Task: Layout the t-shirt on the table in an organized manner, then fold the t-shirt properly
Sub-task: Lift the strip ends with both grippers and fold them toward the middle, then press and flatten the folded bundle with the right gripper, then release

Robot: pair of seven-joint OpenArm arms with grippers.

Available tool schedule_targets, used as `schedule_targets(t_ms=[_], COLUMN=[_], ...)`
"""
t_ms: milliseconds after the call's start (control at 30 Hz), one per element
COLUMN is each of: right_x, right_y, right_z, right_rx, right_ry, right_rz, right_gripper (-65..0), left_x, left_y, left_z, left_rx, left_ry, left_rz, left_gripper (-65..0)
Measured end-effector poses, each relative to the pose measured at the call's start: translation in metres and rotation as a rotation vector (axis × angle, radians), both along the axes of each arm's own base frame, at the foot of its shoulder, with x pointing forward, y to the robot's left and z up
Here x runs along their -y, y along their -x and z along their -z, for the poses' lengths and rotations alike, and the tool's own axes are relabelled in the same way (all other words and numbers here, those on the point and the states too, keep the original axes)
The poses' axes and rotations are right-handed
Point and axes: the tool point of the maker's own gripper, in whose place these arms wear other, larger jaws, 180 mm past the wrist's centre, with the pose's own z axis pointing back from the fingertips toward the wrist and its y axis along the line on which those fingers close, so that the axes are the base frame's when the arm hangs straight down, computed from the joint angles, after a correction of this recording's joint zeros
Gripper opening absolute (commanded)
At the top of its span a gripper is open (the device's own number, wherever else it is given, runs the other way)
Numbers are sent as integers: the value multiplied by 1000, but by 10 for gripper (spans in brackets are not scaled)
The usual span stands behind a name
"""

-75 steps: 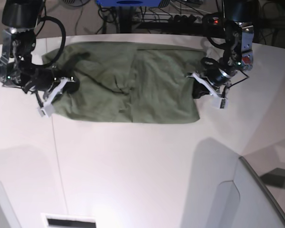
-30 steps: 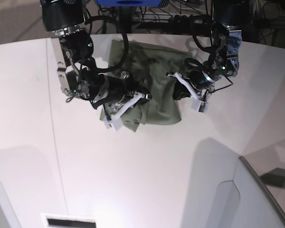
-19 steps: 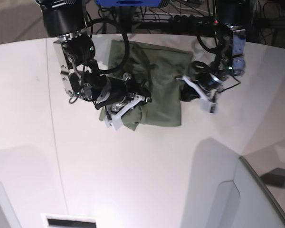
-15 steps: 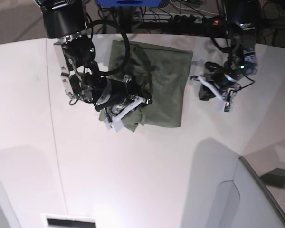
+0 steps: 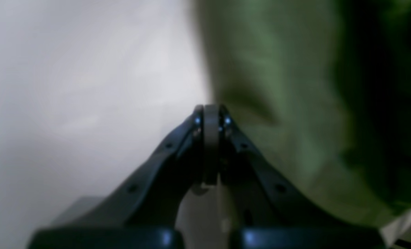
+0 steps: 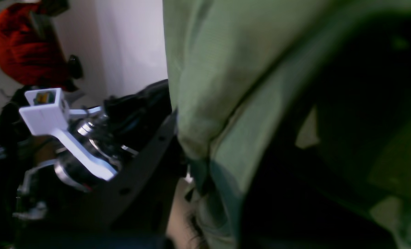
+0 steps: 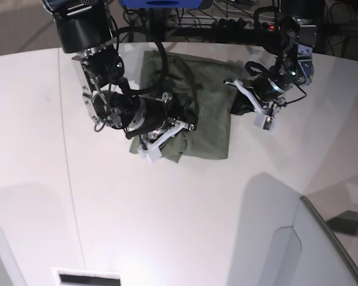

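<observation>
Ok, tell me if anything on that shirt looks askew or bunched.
The shirt is folded into a rough rectangle on the table, but its near-left corner is bunched and lumpy where the right gripper is shut on it. The right edge lies flat; the left gripper is shut beside it.

table [image 7: 167, 214] front bare — t-shirt [image 7: 212, 119], arms crowd rear

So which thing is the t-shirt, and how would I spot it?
Look at the big white table, near its far edge between the two robot arms. The t-shirt is the soft olive-green folded cloth lying there, the only green thing on the white top.
</observation>
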Motion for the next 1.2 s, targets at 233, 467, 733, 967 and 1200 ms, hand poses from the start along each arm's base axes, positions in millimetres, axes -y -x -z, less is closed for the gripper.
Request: schedule_targets(t_ms=[233, 467, 733, 967, 1200], right_x=[1, 0, -1, -49, -71], right_y=[-4, -3, -3, 16, 26], right_z=[-1, -1, -1, -19, -28], right_rx=[4, -2, -8, 46, 91], right_ry=[0, -4, 2, 10, 25], right_rz=[1, -1, -6, -237, -369], right_gripper=[-636, -383, -309, -309, -309], left_x=[4, -18, -120, -196, -217], left_y=[0, 1, 8, 46, 63], left_z=[0, -8, -79, -118, -112], left_rx=[0, 2, 112, 138, 94], left_ry=[11, -53, -221, -370, -397], left_rz=[-9, -17, -238, -400, -436], left_gripper=[-650, -650, -650, -650, -650])
